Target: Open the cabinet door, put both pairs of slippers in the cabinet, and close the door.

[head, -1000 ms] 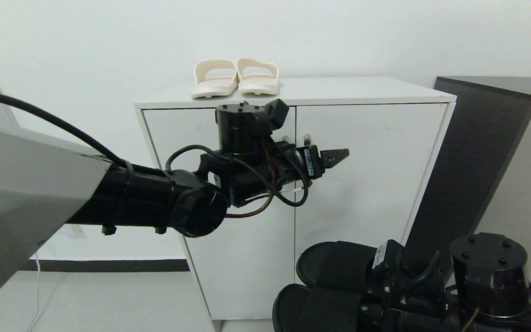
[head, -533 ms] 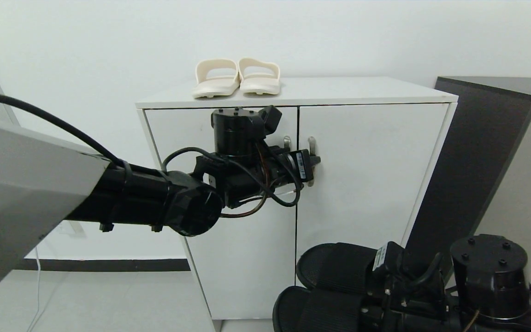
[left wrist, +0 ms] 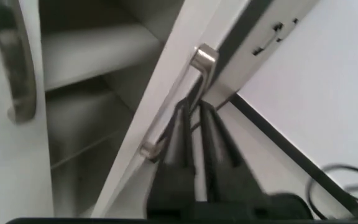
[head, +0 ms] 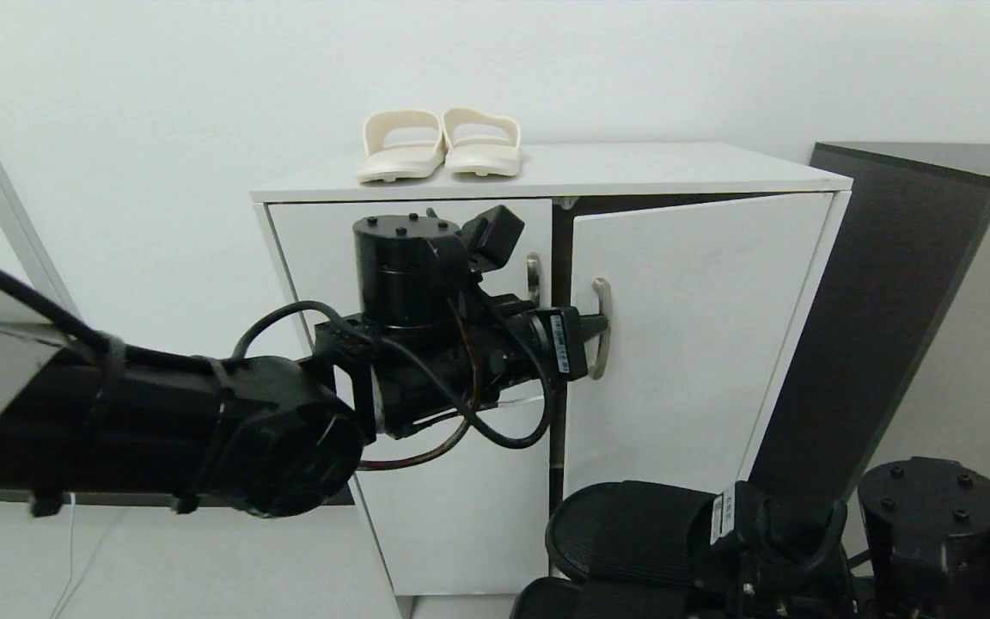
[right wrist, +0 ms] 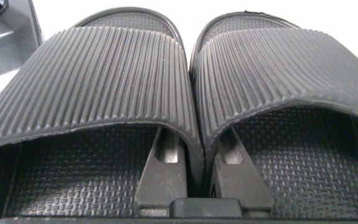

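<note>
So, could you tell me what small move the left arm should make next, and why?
Probably pull the handle outward to swing the right door wide: the left gripper is clamped on it, the door is only ajar, and the right gripper holds the black slippers, too wide for that gap.

The cabinet door (head: 693, 344) is smooth white board, matt. Its handle (head: 603, 361) is brushed metal with a dull shine. The black slippers (right wrist: 185, 81) look rubbery: ribbed straps, pebbled footbeds, matt all over. The cream slippers (head: 439, 144) look like smooth, matt foam. My left hand (head: 601, 325) is black matt plastic.
</note>
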Controlling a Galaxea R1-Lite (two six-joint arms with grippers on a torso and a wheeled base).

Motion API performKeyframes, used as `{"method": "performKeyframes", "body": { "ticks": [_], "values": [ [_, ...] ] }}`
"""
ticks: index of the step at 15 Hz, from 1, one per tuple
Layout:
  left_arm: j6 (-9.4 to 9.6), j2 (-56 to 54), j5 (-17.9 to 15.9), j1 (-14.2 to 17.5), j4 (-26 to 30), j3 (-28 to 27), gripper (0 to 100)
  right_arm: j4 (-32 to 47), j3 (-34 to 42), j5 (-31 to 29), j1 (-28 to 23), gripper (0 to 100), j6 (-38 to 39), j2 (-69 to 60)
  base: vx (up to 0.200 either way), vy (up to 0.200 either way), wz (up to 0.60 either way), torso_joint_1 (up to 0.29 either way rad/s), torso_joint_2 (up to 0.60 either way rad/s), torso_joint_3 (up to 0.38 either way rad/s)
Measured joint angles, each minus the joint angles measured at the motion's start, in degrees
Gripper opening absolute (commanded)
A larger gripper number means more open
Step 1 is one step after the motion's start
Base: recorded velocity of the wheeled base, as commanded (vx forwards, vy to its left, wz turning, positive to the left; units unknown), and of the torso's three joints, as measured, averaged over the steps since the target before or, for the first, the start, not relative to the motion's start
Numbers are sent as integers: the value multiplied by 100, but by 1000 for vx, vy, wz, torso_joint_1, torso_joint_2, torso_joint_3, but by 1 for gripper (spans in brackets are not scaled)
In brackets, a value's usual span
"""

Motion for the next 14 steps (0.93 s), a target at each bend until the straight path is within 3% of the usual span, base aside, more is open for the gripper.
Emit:
{"method": "performKeyframes", "body": {
  "ticks": [4,8,10,14],
  "values": [
    [2,-630,0,-72,-191,723,0,1,13,-5,78,0,-5,-17,0,0,0,0,0,0],
    [-162,-645,-306,258,-608,822,0,1,24,-9,166,0,-7,-11,0,0,0,0,0,0],
    [-217,-391,-486,422,-837,651,0,1,39,-11,199,0,-35,-11,0,0,0,0,0,0],
    [-550,386,-532,510,-1073,-184,0,1,69,-11,227,0,-161,-6,0,0,0,0,0,0]
  ]
}}
